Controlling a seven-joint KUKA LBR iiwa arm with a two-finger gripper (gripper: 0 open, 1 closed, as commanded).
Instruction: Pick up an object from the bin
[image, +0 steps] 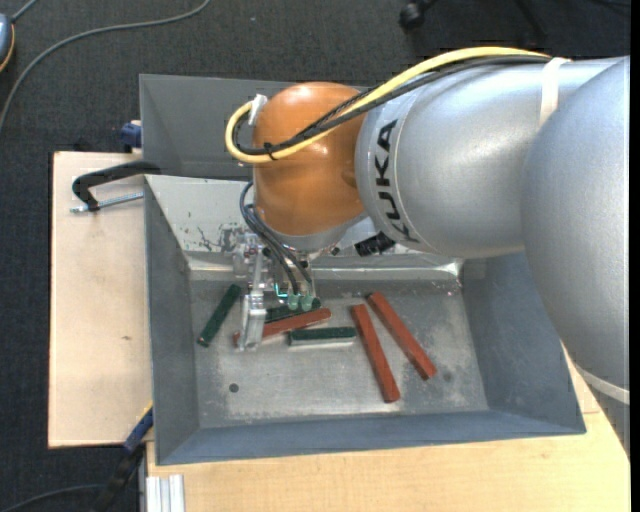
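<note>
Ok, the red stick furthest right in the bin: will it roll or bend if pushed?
The red stick looks straight and flat-sided, so probably stiff, likelier to slide than roll. It seems slim, so likely light. A second red stick lies close beside it, so a push may shift both.

From my console the bin (330, 400) reads as bare grey metal with a matt finish. Its floor looks dusty and lightly speckled, and its back wall is scuffed with dark scratches. The red-brown sticks (400, 335) look matt and slightly rough; whether they are wax, clay or painted wood I cannot tell. The dark green sticks (322, 337) seem smoother, with a faint sheen. The claw (252, 335) is bright bare metal. The orange cover (300, 160) is smooth, glossy plastic, the arm (480, 150) has a smooth satin-silver casing, and the yellow cable (480, 52) is glossy.
</note>
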